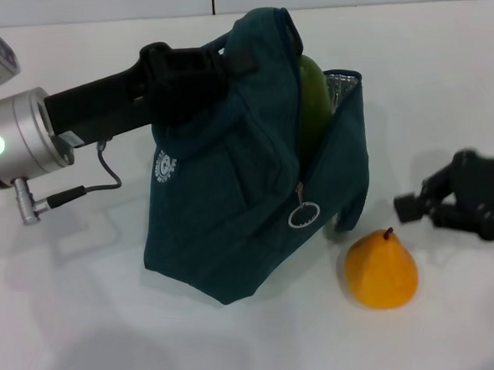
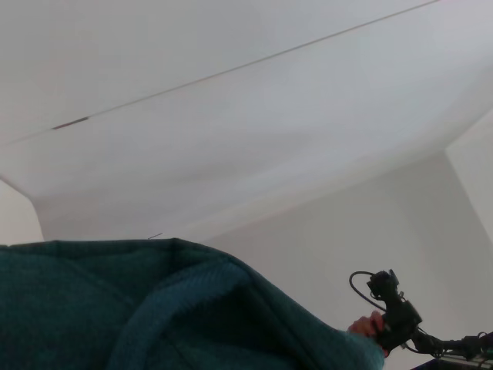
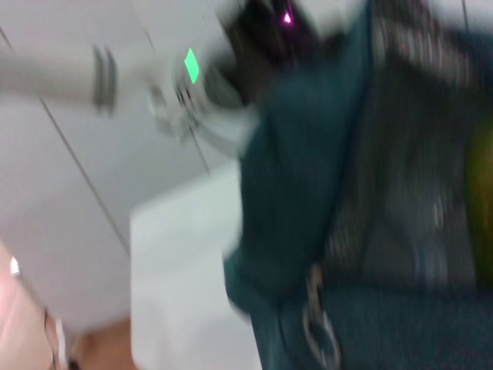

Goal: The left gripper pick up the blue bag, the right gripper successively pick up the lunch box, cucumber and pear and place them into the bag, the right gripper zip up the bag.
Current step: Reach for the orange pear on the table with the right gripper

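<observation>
One fruit remains outside the bag, so the step in hand is, in my judgement, the picking of the pear. At the left side of the table (image 1: 71, 325), the left gripper (image 1: 183, 72) is pinching the top of the blue bag (image 1: 229, 201) near its handle and holds it up, so the mouth gapes toward the right. The bag stands near the middle of the table, with its bottom resting on it. The cucumber (image 1: 312, 105) stands on end inside the bag, and its top shows in the opening against the foil lining (image 1: 345, 86). The lunch box is not visible; it is probably lower inside, but I cannot confirm this. The ring zipper pull (image 1: 304, 214) hangs at the low end of the opening. Just beside the bag's lower right corner, the pear (image 1: 382, 270) sits upright on the table, apart from the fabric. The right gripper (image 1: 407, 207) hovers near the right edge, a little behind the pear, with its claw nearly closed and empty. To do this step well, it should come down over the wide lower body of the pear, not the narrow top, and close gently so the round fruit does not roll toward the bag.
</observation>
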`<state>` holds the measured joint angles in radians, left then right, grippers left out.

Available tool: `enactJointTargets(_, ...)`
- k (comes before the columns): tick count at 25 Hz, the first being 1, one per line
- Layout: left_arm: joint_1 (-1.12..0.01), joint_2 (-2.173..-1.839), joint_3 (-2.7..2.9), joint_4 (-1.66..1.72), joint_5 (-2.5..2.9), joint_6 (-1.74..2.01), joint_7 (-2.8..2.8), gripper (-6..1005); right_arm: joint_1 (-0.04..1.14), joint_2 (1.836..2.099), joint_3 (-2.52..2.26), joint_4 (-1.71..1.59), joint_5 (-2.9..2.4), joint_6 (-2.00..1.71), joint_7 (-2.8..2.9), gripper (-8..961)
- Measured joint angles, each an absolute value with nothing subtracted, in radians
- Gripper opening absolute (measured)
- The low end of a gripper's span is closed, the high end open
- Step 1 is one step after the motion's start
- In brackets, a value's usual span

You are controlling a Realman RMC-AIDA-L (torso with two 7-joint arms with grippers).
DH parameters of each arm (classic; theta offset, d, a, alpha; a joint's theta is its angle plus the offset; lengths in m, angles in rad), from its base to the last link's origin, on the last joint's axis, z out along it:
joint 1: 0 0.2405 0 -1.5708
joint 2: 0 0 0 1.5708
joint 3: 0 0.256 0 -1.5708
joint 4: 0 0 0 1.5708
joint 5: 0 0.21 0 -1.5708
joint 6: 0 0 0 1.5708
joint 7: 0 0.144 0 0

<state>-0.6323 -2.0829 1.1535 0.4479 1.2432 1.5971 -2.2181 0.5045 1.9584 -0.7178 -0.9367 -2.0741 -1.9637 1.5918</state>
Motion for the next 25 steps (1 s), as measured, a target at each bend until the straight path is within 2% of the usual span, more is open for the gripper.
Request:
enactJointTargets(5, -0.632, -2.083, 1.154, 0.448, 1.245, 1.598, -2.218, 54, 0.499, 1.915, -0.656, -0.934, -1.875, -2.048, 1.597, 63)
enactJointTargets(9, -0.632, -2.084, 1.155, 0.448, 1.246, 1.598, -2.218, 54, 0.509, 1.896, -0.642, -0.934, -1.790, -2.057, 1.605, 88)
enactJointTargets(12, -0.632, -2.085, 1.154, 0.448, 1.246, 1.598, -2.218, 54, 0.526, 1.894, -0.658, -0.932, -1.819, -2.048, 1.610, 107)
enactJointTargets(18, -0.632, -2.085, 1.154, 0.448, 1.247, 1.594, -2.218, 54, 0.540, 1.930, -0.676, -0.925, -1.954, -1.983, 1.607, 144)
enactJointTargets(25, -0.632, -2.085, 1.152, 0.448, 1.243, 1.591, -2.202, 54, 0.532, 1.924, -0.722, -0.931, -1.986, -1.982, 1.544, 188)
